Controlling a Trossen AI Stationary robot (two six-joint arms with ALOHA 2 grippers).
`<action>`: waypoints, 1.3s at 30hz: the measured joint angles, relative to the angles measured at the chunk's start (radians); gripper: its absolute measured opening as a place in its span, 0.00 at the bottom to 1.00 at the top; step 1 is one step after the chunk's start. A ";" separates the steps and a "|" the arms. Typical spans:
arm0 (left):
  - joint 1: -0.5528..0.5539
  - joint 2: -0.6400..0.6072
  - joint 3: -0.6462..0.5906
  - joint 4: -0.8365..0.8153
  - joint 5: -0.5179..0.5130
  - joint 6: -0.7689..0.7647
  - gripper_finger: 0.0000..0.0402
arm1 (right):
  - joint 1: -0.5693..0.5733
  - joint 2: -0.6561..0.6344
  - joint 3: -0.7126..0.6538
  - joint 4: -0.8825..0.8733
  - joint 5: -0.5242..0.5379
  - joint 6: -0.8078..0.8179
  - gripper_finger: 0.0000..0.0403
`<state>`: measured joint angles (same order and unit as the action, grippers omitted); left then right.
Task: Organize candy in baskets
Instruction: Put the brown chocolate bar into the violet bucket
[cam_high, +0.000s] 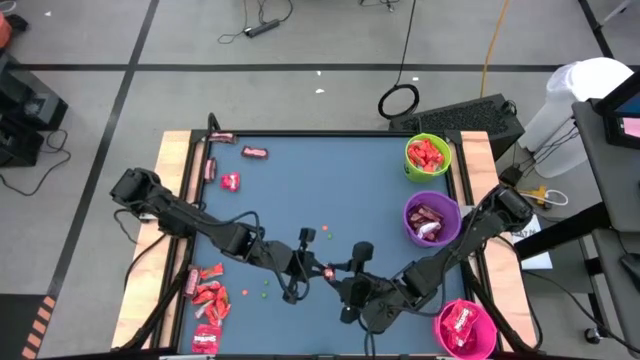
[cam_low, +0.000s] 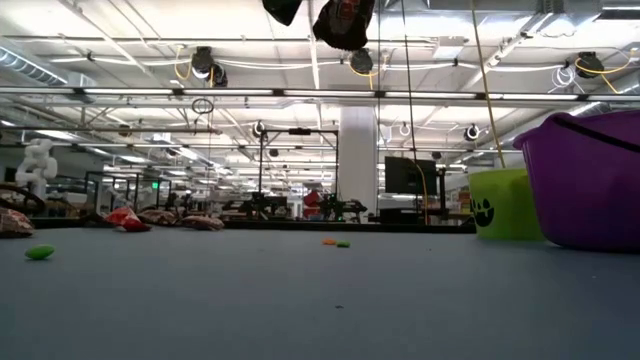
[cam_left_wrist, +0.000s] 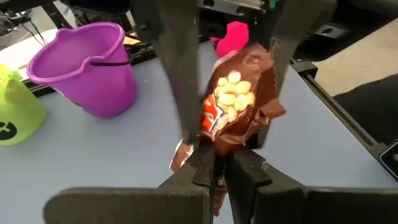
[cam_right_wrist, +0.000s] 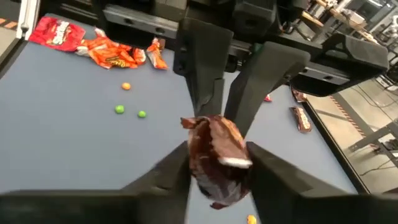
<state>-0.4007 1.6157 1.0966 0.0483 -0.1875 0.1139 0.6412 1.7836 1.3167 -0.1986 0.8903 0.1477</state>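
Above the table's (cam_high: 300, 170) near-edge middle, the left gripper (cam_left_wrist: 214, 171) is pinching a dark maroon candy packet (cam_left_wrist: 239, 102) by its crimped end while the right gripper (cam_right_wrist: 217, 158) is closing around the light, crinkly, slippery body, best taken at a flat seam.

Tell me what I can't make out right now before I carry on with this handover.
- Brown candy packet: in the left wrist view the fingers cover its lower half; its label can't be read.
- Right gripper: the packet fills the gap, so real contact is unclear.
- Pink basket: the high view's lower edge clips it.
- Purple basket: in the low view the right edge cuts it; its contents are hidden.
- Both grippers: the low view's top edge crops them.
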 joint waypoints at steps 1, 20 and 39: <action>0.000 0.000 0.000 -0.001 0.003 0.000 0.06 | 0.000 0.000 0.000 -0.004 0.000 -0.002 0.29; -0.013 -0.010 0.002 -0.176 -0.003 -0.089 0.36 | 0.017 -0.022 0.000 -0.040 -0.007 -0.034 0.08; -0.060 -0.010 -0.303 0.298 -0.023 -0.161 0.38 | 0.008 -0.353 0.000 -1.195 -0.150 0.913 0.09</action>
<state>-0.4606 1.6058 0.7932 0.3468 -0.2106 -0.0475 0.6491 1.4305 1.3167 -1.3938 0.7404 1.0605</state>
